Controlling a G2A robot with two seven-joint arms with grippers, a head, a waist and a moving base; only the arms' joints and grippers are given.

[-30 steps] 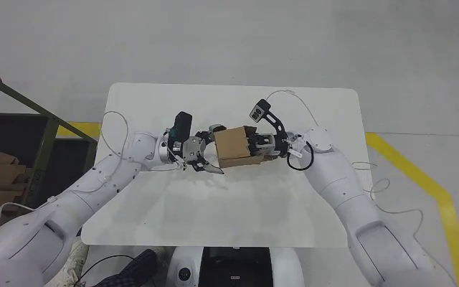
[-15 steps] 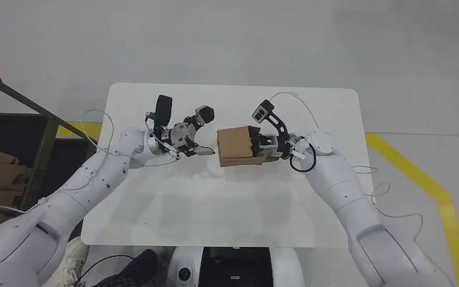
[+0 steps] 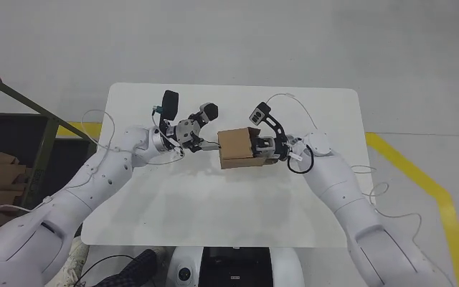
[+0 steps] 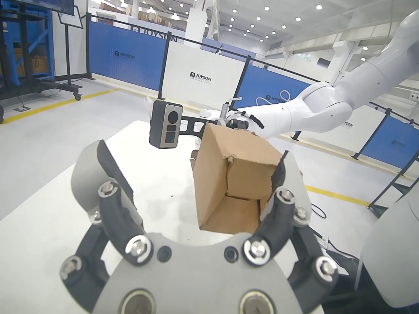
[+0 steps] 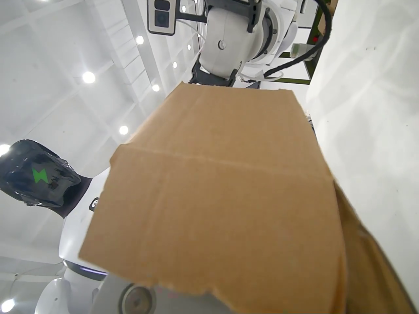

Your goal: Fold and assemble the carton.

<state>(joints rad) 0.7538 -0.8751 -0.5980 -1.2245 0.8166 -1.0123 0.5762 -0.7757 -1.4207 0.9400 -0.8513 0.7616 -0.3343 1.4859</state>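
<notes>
Grey flooring with a yellow line [image 3: 384,141] at the right is seen around the white table [image 3: 143,208], which fills the middle of the top view. Near the frame's centre the carton [image 3: 235,147] is held at its right end by the right gripper [image 3: 262,147], whose fingers are closed on the cardboard. That arm is bent in from the lower right. The left arm is stretched in from the lower left. The left gripper [image 3: 209,129] is set just left of the carton, fingers spread wide, with one tip near the carton's left end.

In the left wrist view the carton [image 4: 235,178] is shown end-on between the open fingers [image 4: 108,171], its end flaps [image 4: 248,178] folded in; this face is hidden from above. In the right wrist view the carton [image 5: 216,191] is shown close up as one plain panel, with the left arm's wrist camera [image 5: 162,1] beyond it.
</notes>
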